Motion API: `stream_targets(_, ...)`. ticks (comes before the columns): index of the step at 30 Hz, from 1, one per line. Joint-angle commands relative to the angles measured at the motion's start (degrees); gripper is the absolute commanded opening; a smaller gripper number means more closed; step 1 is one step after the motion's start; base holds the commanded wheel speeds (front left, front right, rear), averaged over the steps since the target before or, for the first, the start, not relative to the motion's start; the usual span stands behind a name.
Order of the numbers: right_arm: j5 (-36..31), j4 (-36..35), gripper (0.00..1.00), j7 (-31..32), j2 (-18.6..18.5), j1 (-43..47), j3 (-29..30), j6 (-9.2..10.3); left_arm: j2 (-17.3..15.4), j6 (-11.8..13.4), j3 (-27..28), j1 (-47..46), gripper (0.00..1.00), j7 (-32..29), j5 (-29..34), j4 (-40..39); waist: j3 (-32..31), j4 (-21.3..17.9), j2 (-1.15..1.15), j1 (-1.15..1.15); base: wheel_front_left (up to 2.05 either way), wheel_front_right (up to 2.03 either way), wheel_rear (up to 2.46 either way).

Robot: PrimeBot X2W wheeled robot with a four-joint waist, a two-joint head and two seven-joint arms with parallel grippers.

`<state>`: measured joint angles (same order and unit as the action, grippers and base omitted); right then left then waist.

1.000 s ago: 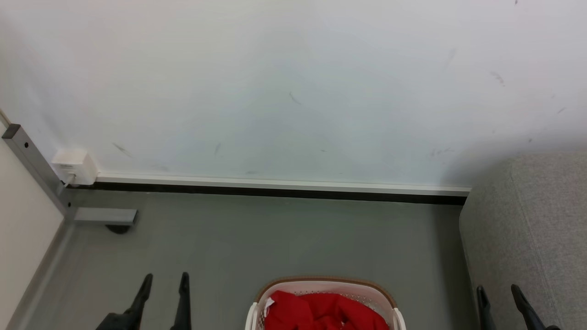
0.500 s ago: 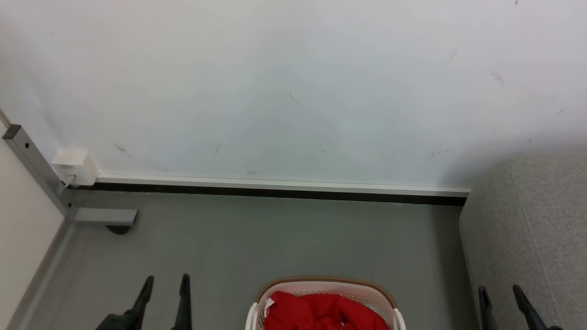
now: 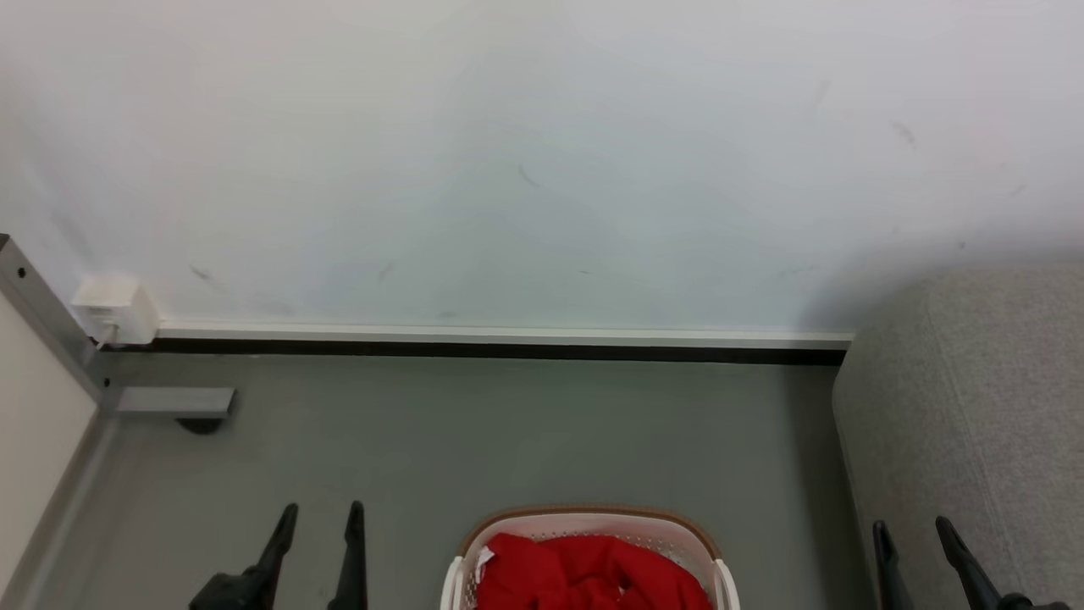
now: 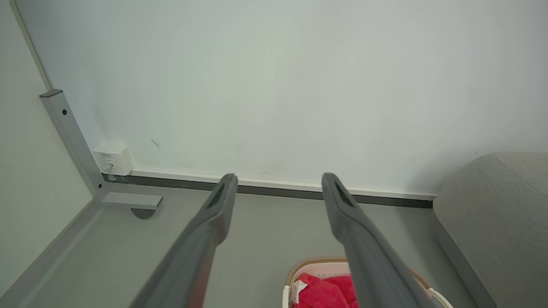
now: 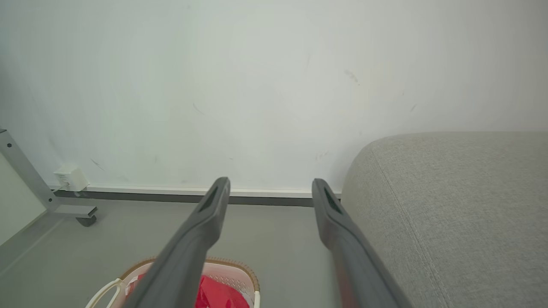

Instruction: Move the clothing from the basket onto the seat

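Observation:
The red clothing [image 3: 589, 574] lies bunched in the white basket [image 3: 593, 518] with a tan-brown rim, on the grey floor at the bottom middle of the head view. The grey upholstered seat [image 3: 974, 398] stands at the right. My left gripper [image 3: 322, 518] hangs open left of the basket, apart from it. My right gripper [image 3: 913, 534] hangs open right of the basket, in front of the seat's side. The left wrist view shows the clothing [image 4: 321, 293] and basket [image 4: 314, 262] below my left gripper [image 4: 278, 182]. In the right wrist view the basket [image 5: 231, 262] and clothing [image 5: 218, 295] lie at the lower left, and the seat [image 5: 449, 205] stands to the right of my right gripper [image 5: 270, 186].
A white wall with a dark skirting strip [image 3: 500, 346] runs behind the floor. A grey metal frame leg with a foot [image 3: 169, 402] and a white socket box [image 3: 114, 307] stand at the left corner. Bare grey floor lies between basket and wall.
The whole head picture has shifted slightly left and up, so the camera has moved. Both grippers stay open and the clothing lies as before in the basket.

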<state>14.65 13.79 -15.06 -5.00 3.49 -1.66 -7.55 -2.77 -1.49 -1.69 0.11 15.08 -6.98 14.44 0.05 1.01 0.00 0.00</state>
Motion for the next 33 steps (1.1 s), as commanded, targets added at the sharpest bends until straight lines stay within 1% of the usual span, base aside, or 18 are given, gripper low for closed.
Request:
stream_targets(1, 0.6, -0.3, 1.0, -0.2, -0.4, -0.9, -0.2, 0.12, -0.2, 0.1, -0.3, -0.6, 1.0, 0.1, -0.2, 0.0, 0.5, -0.7, 0.0, 0.0, 0.0, 0.0, 0.0)
stream_targets(5, 0.9, -1.7, 1.0, -0.1, -0.9, -2.4, -0.7, 0.12, -0.2, 0.3, -2.5, -2.6, 1.0, 0.1, -0.2, 0.9, 3.1, -2.3, 0.0, 0.0, 0.0, 0.0, 0.0)
stream_targets(8, 1.2, -3.0, 1.0, -0.1, -1.4, -3.7, -0.9, 0.12, -0.2, 0.0, -5.7, -5.5, 1.0, 0.1, 0.1, 3.0, 5.7, -3.5, 0.0, 0.0, 0.0, 0.0, 0.0)
stream_targets(11, 1.4, -4.2, 1.0, -0.1, -1.9, -5.5, -1.1, 0.12, -0.2, 0.3, -8.7, -9.0, 1.0, 0.1, 0.2, 5.7, 8.0, -4.9, 0.0, 0.0, 0.0, 0.0, 0.0)
stream_targets(14, 1.6, -5.3, 1.0, -0.1, -2.2, -7.3, -1.5, 0.12, -0.2, 0.6, -11.7, -12.9, 1.0, 0.1, 0.3, 9.5, 10.6, -6.7, 0.0, 0.0, 0.0, 0.0, 0.0)
stream_targets(20, 2.2, -8.1, 1.0, -0.1, -3.3, -11.2, -2.5, 0.12, -0.3, 1.7, -18.5, -22.4, 1.0, -0.2, 0.1, 22.1, 16.5, -9.9, 0.0, 0.0, 0.0, 0.0, 0.0)
stream_targets(26, 3.0, -11.0, 1.0, -0.1, -3.6, -15.0, -3.6, 0.12, -0.3, 2.8, -26.3, -32.1, 1.0, -3.9, -1.2, 32.4, 23.5, -11.8, 0.0, 0.0, 0.0, 0.0, 0.0)
stream_targets(30, 3.6, -12.7, 1.0, -0.1, -3.6, -17.7, -3.6, 0.12, -0.3, 2.7, -32.4, -37.5, 1.0, -8.5, -1.4, 37.1, 28.6, -12.6, 0.0, 0.0, 0.0, 0.0, 0.0)
stream_targets(33, 4.1, -14.1, 1.0, -0.1, -3.4, -19.3, -3.1, 0.12, -0.3, 3.7, -35.8, -40.9, 1.0, -11.4, -2.6, 39.1, 32.3, -12.8, 0.0, 0.0, 0.0, 0.0, 0.0)
